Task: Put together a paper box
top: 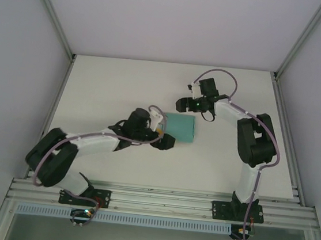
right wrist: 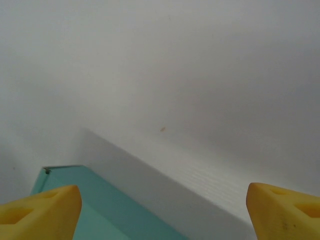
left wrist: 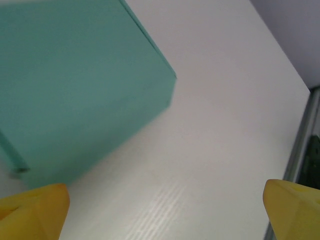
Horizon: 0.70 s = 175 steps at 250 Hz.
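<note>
the teal-green thin card paper box [top: 181, 128], already folded into a small shallow closed shape, is being carried by the flat white surface [top: 106, 85], and it is lying between the two sets of jaws. from above, the left jaws are being shown just beside the box's near left corner, while the right jaws are being shown hanging by its far edge. whether either set is touching the card cannot be told.

in the left wrist view, the left jaws are being held wide apart with nothing between them. the box is lying ahead of them and off to one side, close to the yellow fingertip [left wrist: 35, 210] at the left of that view, while the other fingertip [left wrist: 292, 210] is being shown over bare surface. in the right wrist view, the right jaws are likewise being shown spread, gripping nothing. only a corner of the box [right wrist: 100, 210] is being caught there, low and toward the fingertip [right wrist: 40, 210] at the left of that view.

the left arm is being judged the nearer of the two. the box is not being centred in either set of jaws, so a sideways shift toward it is being judged necessary before any closing. from above the outline is looking almost square, perhaps slightly longer from left to right, so its long axis cannot be fixed firmly.
</note>
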Tool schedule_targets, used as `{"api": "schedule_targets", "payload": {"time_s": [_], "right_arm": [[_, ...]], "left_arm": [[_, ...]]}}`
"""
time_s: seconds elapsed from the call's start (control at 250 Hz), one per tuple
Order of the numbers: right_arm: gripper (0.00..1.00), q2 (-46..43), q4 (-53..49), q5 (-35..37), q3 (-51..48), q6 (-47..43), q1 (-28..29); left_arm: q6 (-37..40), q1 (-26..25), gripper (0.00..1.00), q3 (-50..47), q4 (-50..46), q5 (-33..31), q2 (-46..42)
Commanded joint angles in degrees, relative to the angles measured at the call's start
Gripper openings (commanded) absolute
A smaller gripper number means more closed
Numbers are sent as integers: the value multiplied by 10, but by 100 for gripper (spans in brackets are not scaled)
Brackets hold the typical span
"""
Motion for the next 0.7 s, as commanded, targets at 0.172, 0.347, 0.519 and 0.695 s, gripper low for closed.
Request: {"api": "schedule_targets", "payload": {"time_s": [0.172, 0.347, 0.519, 0.695], "right_arm": [[80, 3, -50, -40, -38, 24, 10], [74, 10, -46, -75, -59, 36, 10], [59, 29, -49, -116, -58, 42, 11], [57, 49, -66, -152, -54, 28, 17]], "left_arm": [[-50, -8, 100, 66, 48, 15, 98], [-44, -16, 100, 100, 28, -26, 140], [-51, -34, 100, 105, 78, -48, 170], [-69, -36, 100, 105, 163, -62, 206]]}}
